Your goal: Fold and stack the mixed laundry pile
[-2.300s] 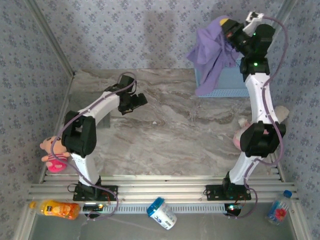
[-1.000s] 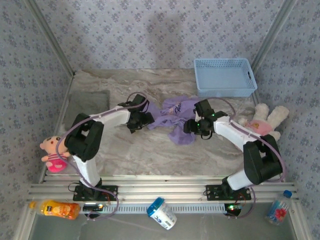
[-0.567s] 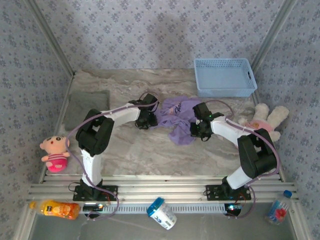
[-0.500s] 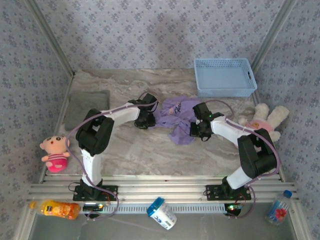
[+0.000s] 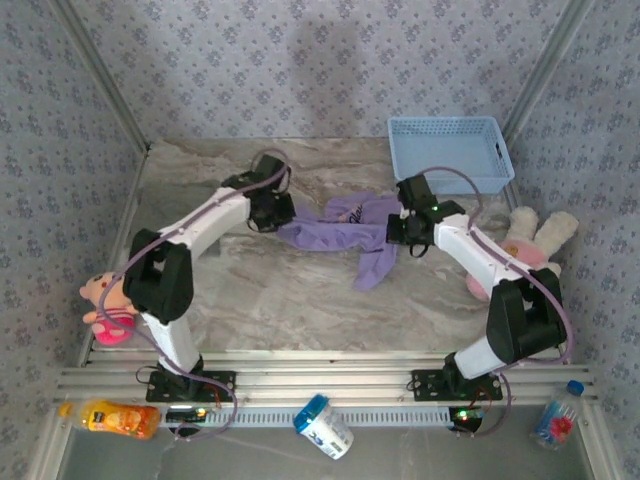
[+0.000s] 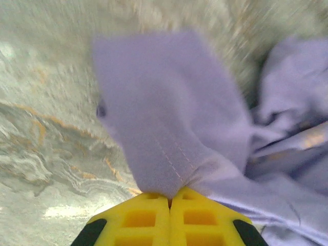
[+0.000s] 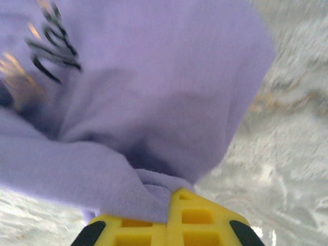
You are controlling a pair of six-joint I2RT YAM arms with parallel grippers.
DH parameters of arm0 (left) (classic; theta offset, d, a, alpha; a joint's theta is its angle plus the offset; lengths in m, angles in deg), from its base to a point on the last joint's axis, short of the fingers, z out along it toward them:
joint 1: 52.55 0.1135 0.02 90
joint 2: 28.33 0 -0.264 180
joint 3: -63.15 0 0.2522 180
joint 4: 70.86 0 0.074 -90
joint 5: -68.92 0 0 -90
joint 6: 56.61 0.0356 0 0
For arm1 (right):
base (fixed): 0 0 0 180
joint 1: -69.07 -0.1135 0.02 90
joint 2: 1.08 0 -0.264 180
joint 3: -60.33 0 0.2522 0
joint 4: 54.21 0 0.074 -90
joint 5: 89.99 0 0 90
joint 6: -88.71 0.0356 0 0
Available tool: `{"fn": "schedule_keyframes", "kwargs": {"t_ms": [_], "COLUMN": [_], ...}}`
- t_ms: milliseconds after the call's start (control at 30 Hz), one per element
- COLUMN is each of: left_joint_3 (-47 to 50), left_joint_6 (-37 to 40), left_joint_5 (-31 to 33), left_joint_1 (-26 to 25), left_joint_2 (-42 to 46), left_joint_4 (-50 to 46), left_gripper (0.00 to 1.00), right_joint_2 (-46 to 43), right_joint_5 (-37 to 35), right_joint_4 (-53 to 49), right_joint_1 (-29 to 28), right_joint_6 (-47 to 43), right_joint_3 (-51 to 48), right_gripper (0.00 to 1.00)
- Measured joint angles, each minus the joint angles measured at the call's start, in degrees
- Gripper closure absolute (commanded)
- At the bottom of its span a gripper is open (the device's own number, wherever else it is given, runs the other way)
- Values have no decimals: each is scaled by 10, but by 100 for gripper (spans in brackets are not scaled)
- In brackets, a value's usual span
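Seen from above, the light is soft and even: the lavender T-shirt (image 5: 335, 232) casts barely a shadow on the marble table (image 5: 300, 290) under it, a broad faint grey shadow lies on the back wall (image 5: 320, 60) beyond it, and everything is sharp. Both wrist views are smeared by motion, so the marble around the T-shirt streaks and its lettering (image 7: 56, 43) blurs. In the left wrist view the table below and left of the cloth glares pale.

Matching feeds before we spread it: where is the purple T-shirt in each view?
Top external: purple T-shirt mid-table, spanning from left gripper to right gripper.
Left wrist: purple T-shirt centre and right, hem pinched in yellow fingers at bottom.
Right wrist: purple T-shirt upper left and centre, dark lettering top left.
Shared landmark: the marble table under it.
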Motion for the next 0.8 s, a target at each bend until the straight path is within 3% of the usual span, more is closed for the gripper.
{"fn": "schedule_keyframes", "kwargs": {"t_ms": [167, 367, 500, 633, 800], "left_joint_3": [-161, -454, -610, -631, -540], "left_joint_6": [19, 47, 66, 80, 83], "left_joint_5": [-46, -91, -100, -100, -96], "left_joint_1": [60, 101, 108, 108, 108], "left_joint_2": [2, -32, -42, -17, 10], "left_joint_4": [-36, -81, -104, -108, -109], "left_gripper": [100, 100, 100, 100, 100], "right_joint_2": [7, 37, 11, -43, -65], "right_joint_5": [8, 45, 82, 120, 175], "right_joint_4": [-3, 11, 60, 99, 104], "right_joint_1": [36, 72, 79, 87, 108], "right_joint_6": [-50, -100, -126, -137, -136], "right_joint_3": [137, 385, 447, 419, 361], "right_gripper": [100, 100, 100, 100, 100]}}
